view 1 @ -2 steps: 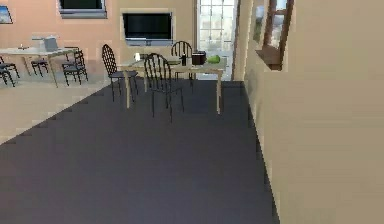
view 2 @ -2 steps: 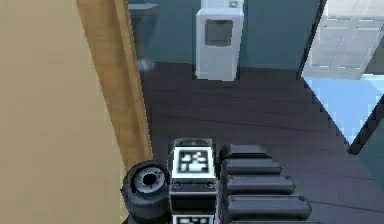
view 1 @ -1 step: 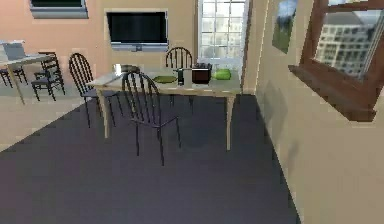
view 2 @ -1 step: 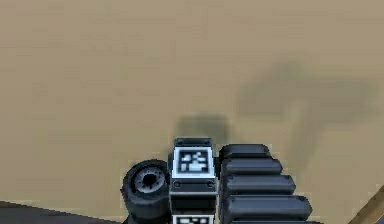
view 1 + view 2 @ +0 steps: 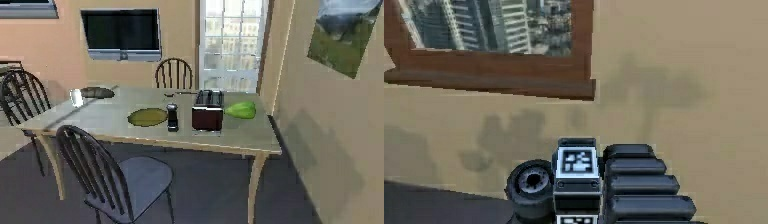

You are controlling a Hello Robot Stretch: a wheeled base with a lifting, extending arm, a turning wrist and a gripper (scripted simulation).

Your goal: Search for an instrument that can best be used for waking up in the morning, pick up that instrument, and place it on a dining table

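So you're looking at the dining table (image 5: pixel 100 125) dead ahead in the forward view. It has a light wood top, with dark spindle-back chairs around it: one chair (image 5: pixel 140 185) at the near side, another (image 5: pixel 173 72) at the far side. Sitting on the top are a dark red toaster (image 5: pixel 208 110) and a flat green plate (image 5: pixel 148 117) to its left. A small dark upright thing (image 5: pixel 172 117) is standing between those two, just beside the toaster. It's blackish with a paler bit up top, and too small for you to tell whether it's the wake-up gadget. A leafy green lump (image 5: pixel 239 109) is lying right of the toaster.

In the arm side view the gripper (image 5: pixel 532 188) is showing as a dark round body left of the white marker square (image 5: pixel 578 163). It's sitting against a beige wall under a wood-framed window (image 5: pixel 489 75). You can't make out its far end, so you can't tell whether it's holding anything.
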